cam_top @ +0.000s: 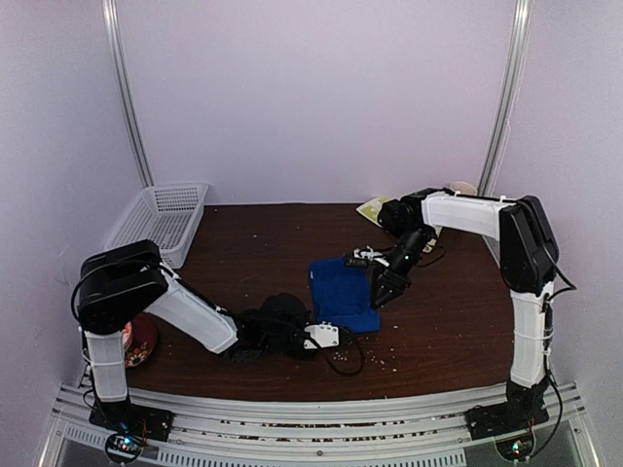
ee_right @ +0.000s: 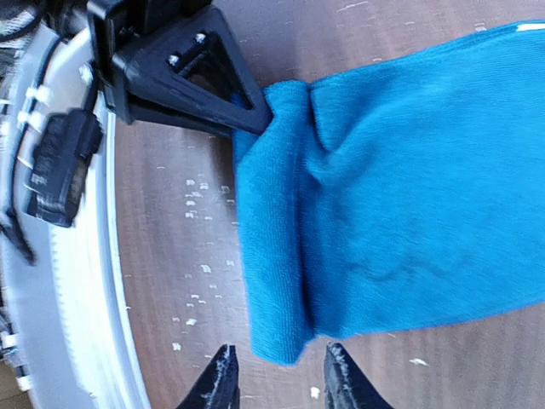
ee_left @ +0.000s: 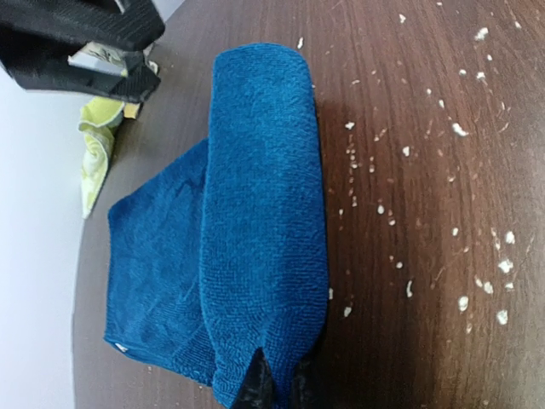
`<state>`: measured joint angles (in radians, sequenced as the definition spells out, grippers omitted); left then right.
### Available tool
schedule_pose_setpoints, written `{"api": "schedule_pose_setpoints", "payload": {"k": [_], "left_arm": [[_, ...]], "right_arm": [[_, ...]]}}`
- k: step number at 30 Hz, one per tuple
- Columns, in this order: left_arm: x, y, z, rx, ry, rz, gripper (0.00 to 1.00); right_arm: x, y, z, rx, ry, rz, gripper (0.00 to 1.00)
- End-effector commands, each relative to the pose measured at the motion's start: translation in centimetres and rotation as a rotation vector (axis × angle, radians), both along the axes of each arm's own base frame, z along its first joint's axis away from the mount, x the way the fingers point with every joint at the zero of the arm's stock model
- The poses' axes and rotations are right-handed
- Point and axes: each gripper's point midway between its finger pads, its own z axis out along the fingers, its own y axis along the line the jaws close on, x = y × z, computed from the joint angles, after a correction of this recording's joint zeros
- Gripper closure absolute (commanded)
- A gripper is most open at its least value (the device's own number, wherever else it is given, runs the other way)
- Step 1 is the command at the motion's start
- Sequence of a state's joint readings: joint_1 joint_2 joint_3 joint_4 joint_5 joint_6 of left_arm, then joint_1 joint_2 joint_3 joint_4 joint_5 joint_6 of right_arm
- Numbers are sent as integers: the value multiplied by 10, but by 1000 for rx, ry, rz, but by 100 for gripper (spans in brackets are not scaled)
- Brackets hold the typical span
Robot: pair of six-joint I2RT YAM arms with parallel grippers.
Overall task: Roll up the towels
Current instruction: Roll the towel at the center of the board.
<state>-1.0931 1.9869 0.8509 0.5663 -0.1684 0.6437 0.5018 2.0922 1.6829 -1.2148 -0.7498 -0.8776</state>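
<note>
The blue towel (cam_top: 343, 290) lies mid-table, its near side rolled into a thick tube (ee_left: 268, 213) and the rest flat (ee_left: 157, 256). My left gripper (ee_left: 279, 388) is shut on the left end of that roll; the right wrist view shows it as a black triangular jaw (ee_right: 192, 72) pinching the roll's far end. My right gripper (ee_right: 279, 375) is open, and the other end of the roll (ee_right: 277, 336) sits just ahead of its fingertips without touching them. The yellow-green towel (cam_top: 375, 207) lies crumpled at the table's far edge (ee_left: 96, 153).
A white plastic basket (cam_top: 161, 219) stands at the back left. A red container (cam_top: 142, 341) sits by the left arm's base. Pale crumbs (ee_left: 460, 128) are scattered over the dark wooden table (cam_top: 263, 253). The right arm's black body (ee_left: 85, 43) hangs above the towel's far end.
</note>
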Motion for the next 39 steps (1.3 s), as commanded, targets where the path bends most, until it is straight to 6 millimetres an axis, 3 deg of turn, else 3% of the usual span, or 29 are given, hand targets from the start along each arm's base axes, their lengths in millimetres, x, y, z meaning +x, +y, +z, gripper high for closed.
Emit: {"api": "schedule_pose_setpoints", "payload": {"k": [1, 5, 9, 14, 18, 26, 30, 39], "left_arm": [[-7, 22, -32, 76, 209, 21, 100], [-4, 23, -32, 65, 270, 27, 100], [0, 23, -31, 49, 335, 29, 100], [0, 21, -30, 46, 416, 15, 100], [3, 18, -27, 40, 466, 11, 100], [3, 15, -26, 27, 540, -3, 100], [4, 13, -27, 28, 557, -7, 100], [5, 11, -22, 10, 579, -15, 100]], "right_arm": [[20, -5, -1, -13, -191, -15, 64], [19, -7, 8, 66, -369, 51, 59], [4, -11, 18, 177, -606, 180, 48], [-21, -12, 8, 274, -788, 344, 37], [-31, -9, -4, 301, -898, 402, 32], [-26, 4, -14, 294, -1011, 342, 31], [-24, 12, -10, 302, -1071, 317, 31], [-16, 17, -30, 235, -1072, 277, 35]]}}
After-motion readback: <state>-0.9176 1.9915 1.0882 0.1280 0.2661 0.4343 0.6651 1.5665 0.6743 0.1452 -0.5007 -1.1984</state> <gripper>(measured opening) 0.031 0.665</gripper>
